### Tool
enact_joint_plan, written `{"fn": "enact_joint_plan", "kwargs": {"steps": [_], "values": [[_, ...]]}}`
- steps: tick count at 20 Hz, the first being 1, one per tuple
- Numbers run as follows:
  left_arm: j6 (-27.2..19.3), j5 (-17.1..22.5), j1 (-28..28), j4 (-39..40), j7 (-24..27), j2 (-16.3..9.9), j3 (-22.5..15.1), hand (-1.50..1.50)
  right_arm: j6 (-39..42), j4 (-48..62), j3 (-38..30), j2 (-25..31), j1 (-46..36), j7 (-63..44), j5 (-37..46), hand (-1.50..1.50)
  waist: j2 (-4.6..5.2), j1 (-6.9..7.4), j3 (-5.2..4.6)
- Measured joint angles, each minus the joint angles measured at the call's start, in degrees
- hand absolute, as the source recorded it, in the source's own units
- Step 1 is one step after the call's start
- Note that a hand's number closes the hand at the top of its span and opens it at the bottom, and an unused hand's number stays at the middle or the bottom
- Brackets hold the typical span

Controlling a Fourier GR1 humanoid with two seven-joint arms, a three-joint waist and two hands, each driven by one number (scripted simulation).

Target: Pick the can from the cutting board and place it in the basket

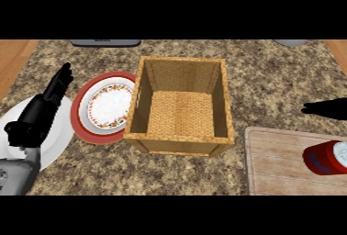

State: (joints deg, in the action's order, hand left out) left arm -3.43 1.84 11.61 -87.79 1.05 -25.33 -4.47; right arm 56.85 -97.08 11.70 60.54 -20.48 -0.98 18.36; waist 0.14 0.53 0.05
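1. The red cylindrical can with a white lid (328,157) stands upright on the pale wooden cutting board (281,165), near the view's right edge; I have not grasped it.
2. My right hand (327,108) shows only as a dark tip above the board, so I cannot tell its state.
3. My left hand (42,110) rests with fingers released, beside the red-rimmed floral plate (103,108).
4. The rectangular woven wicker basket (177,140) holds nothing; picking and placing both remain.

Woven wicker basket (146,114), speckled stone counter (271,78)
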Motion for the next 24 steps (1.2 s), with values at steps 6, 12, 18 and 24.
{"fn": "enact_joint_plan", "kwargs": {"steps": [6, 12, 18, 24], "values": [[0.8, -1.4, 1.3, 0.8, -0.5, 1.1, 1.3, 0.00, -5.2, 4.6, 3.7, -2.9, 2.4, 6.8, 11.2, -1.50, -0.02, -0.19, -0.01], [2.3, -2.3, -0.3, -1.4, -1.1, 2.1, 2.8, 0.00, -9.0, 7.7, 2.7, -5.1, 4.3, 11.8, 17.9, -1.50, -0.11, -0.32, -0.02], [3.4, -4.2, -0.3, 0.8, 1.0, 3.8, 3.9, 0.00, -13.4, 11.0, 1.7, -7.2, 5.8, 17.2, 23.5, -1.50, -0.10, -0.43, -0.03], [4.4, -5.5, -0.1, -0.1, 0.1, 5.1, 5.1, 0.00, -14.1, 10.1, -0.1, -10.3, 8.1, 17.6, 26.9, -1.50, -0.16, -0.53, -0.06]]}}
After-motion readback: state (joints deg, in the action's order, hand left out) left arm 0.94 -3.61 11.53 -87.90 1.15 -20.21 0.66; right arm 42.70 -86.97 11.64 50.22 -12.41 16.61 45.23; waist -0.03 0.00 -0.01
